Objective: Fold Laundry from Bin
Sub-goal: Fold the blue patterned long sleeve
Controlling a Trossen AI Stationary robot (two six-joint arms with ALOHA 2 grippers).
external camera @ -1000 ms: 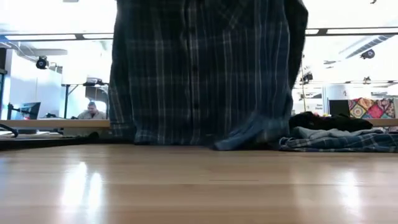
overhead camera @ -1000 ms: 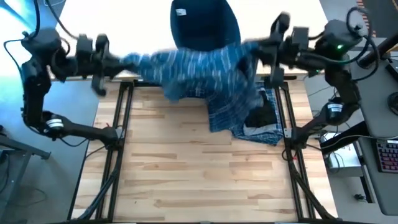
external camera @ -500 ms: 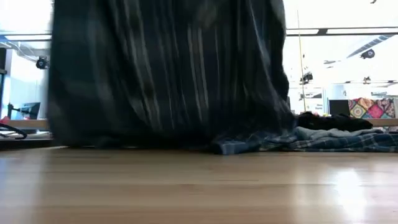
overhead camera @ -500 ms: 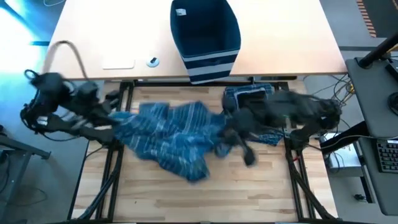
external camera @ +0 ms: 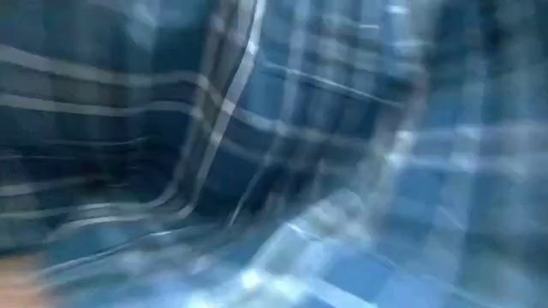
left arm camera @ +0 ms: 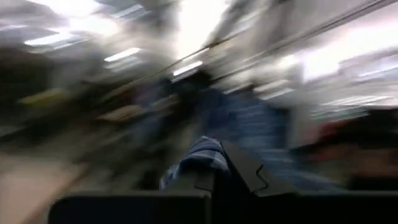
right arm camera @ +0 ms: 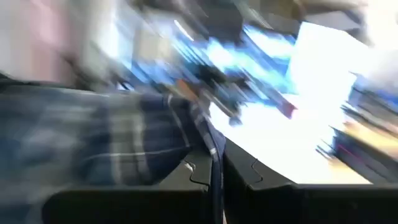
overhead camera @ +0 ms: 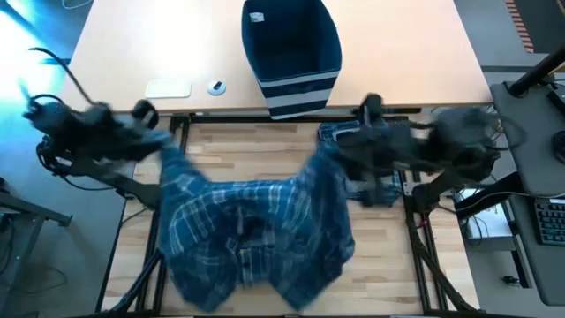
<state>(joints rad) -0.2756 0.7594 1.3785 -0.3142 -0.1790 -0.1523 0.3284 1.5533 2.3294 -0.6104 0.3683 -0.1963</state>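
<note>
A blue-and-white plaid shirt (overhead camera: pixel 256 234) stretches between my two grippers and fans out over the table's near half. In the low view, the shirt (external camera: pixel 274 154) fills the whole picture. My left gripper (overhead camera: pixel 157 141) is shut on its left top corner, my right gripper (overhead camera: pixel 335 152) on its right top corner. The navy striped bin (overhead camera: pixel 291 53) stands upright at the far middle. More plaid laundry (overhead camera: pixel 340 132) lies at the far right, mostly hidden under my right arm. My left gripper pinches a bunched bit of the plaid shirt's upper left edge (left arm camera: pixel 200 155) between its two shut fingers (left arm camera: pixel 239 171), coming about level from the table's left. The cloth runs down and toward the near edge. My right gripper pinches the shirt's upper right edge (right arm camera: pixel 186 140) between its shut fingers (right arm camera: pixel 242 171), coming about level from the table's right. Several gathered layers bulge beside the fingers. The shirt hangs away from it toward the table's middle.
A white flat piece (overhead camera: pixel 168 88) and a small round thing (overhead camera: pixel 216 87) lie on the far tabletop left of the bin. Dark frame rails (overhead camera: pixel 169 190) (overhead camera: pixel 415 230) run along both sides of the wooden work surface (overhead camera: pixel 265 155).
Both grippers have swung from beside the bin toward the near edge and down, staying shut on the shirt. The shirt, which hung bunched in front of the bin, has been flung toward the near edge and spread out wide; it now covers the low camera.
</note>
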